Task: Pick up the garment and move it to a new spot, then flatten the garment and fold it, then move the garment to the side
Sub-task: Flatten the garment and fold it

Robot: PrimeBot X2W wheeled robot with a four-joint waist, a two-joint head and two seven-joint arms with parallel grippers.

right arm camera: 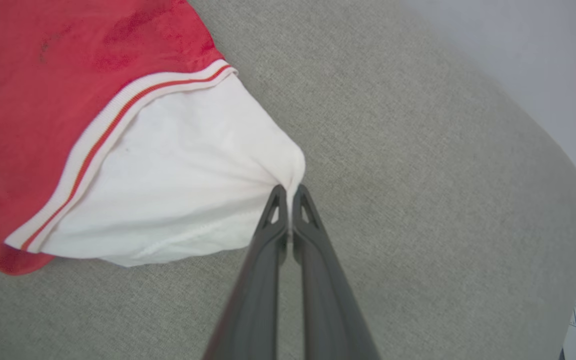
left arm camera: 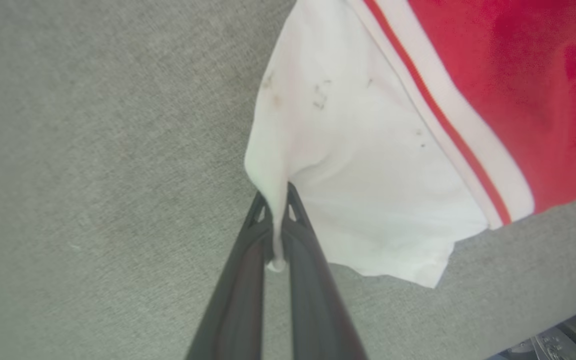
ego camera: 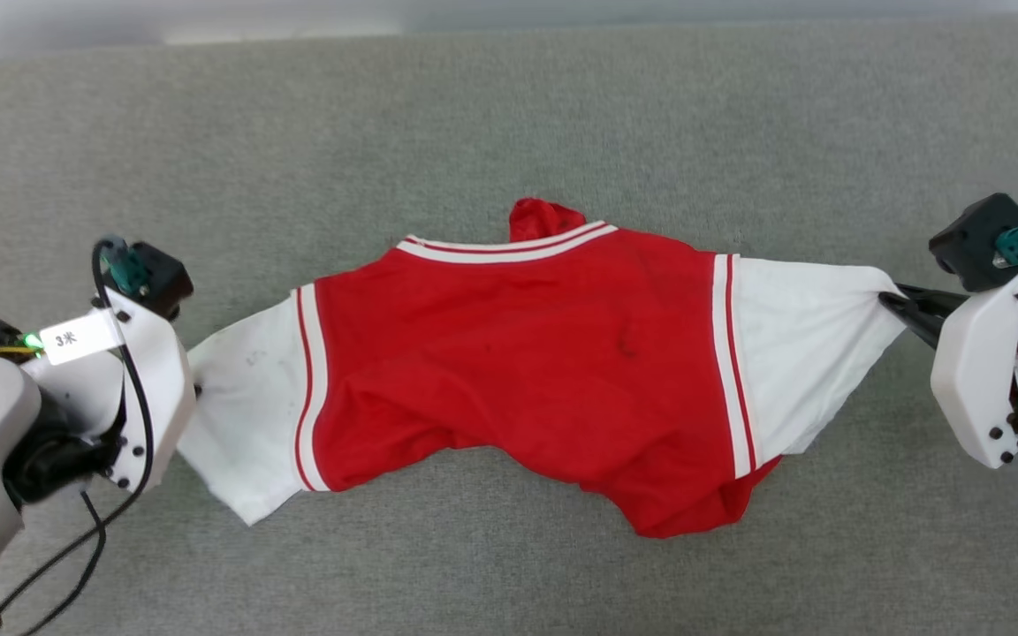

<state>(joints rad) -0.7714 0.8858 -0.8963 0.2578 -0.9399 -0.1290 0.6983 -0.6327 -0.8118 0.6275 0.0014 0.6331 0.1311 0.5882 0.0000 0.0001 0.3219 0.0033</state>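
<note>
garment [ego camera: 544, 353] slung across mid surface [ego camera: 509, 115], left end effector [left arm camera: 278, 197] and right end effector [right arm camera: 288, 192] each clamped tight on its sleeve ends [ego camera: 244, 415]; light, limp, likely slippy, so grip hems

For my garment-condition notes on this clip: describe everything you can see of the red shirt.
The red shirt looks like a thin jersey knit, with white short sleeves and red-and-white striped trim at the armholes and collar. It is spread sideways, rumpled, over the grey fabric surface. The left gripper pinches one sleeve edge, dotted with dark specks, in shut jaws; the right gripper pinches the other.
</note>
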